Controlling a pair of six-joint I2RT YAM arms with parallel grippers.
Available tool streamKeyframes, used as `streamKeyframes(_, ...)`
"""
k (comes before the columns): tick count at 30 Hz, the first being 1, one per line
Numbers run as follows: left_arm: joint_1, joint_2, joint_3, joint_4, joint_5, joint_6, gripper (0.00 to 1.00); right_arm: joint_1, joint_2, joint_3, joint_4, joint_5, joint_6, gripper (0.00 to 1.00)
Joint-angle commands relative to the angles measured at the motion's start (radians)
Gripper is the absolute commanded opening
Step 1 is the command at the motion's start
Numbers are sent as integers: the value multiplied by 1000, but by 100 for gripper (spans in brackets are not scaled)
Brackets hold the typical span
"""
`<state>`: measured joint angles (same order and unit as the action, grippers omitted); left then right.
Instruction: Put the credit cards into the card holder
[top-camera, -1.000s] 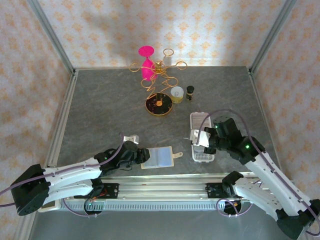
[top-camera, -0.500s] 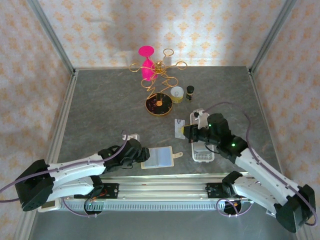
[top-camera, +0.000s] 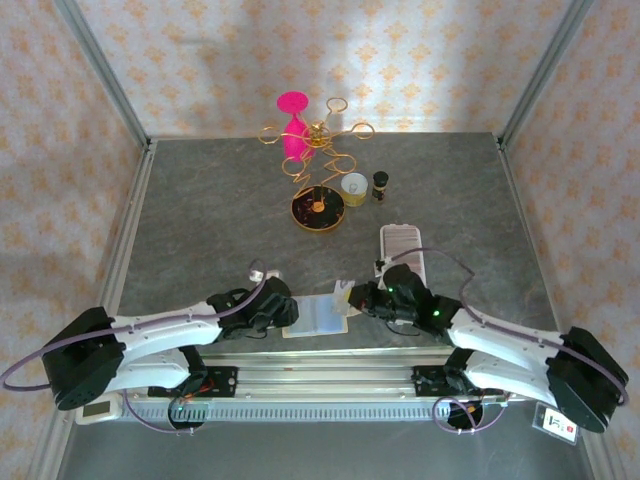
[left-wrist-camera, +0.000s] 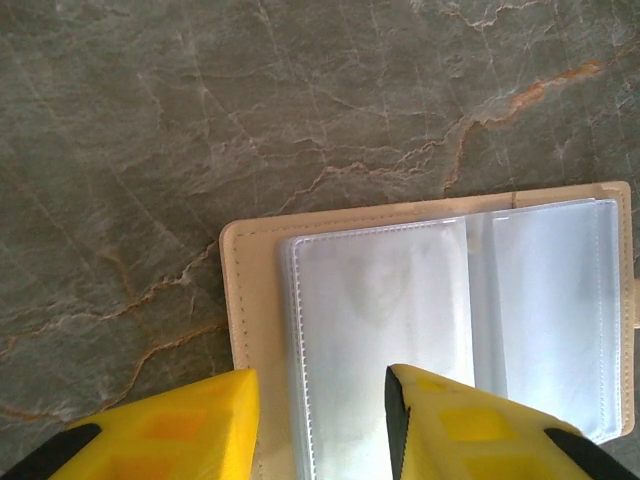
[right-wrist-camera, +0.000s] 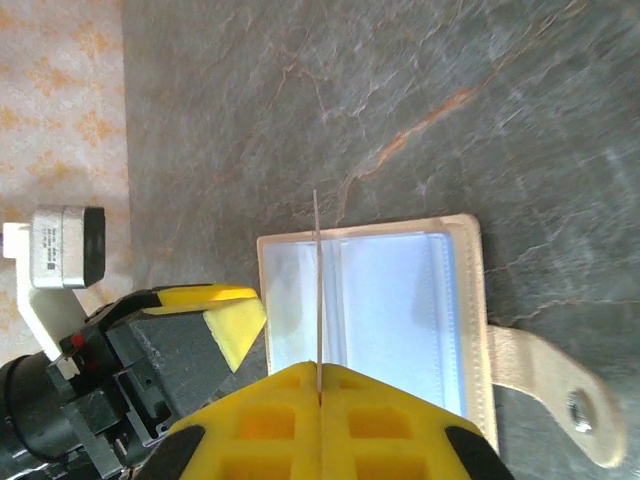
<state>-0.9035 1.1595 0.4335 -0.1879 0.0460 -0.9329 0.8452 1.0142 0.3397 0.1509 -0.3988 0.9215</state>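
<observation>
Grey marbled tabletop carries the card holder, which lies open near the front edge, between the two arms. The left gripper stands partly open over the holder's left margin, one finger on either side of that edge, clamping nothing. The right gripper is closed on a credit card, held upright and edge-on above the clear sleeves.

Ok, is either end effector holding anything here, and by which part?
Right end effector pinches a credit card by its near end, edge-on over the open card holder. Left end effector grips nothing; jaws open over it.
</observation>
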Motion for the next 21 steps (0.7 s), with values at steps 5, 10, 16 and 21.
streamKeyframes(5, -13, 48, 36, -31, -1, 42, 36, 54, 132, 60, 124, 30, 33, 0)
streamKeyframes(10, -16, 69, 35, -50, -20, 50, 34, 70, 214, 82, 164, 9, 30, 0)
streamKeyframes(16, -19, 99, 28, -70, -39, 58, 30, 101, 293, 119, 183, 2, 25, 0)
streamKeyframes(21, -22, 106, 25, -70, -41, 57, 27, 107, 335, 128, 185, 10, 36, 0)
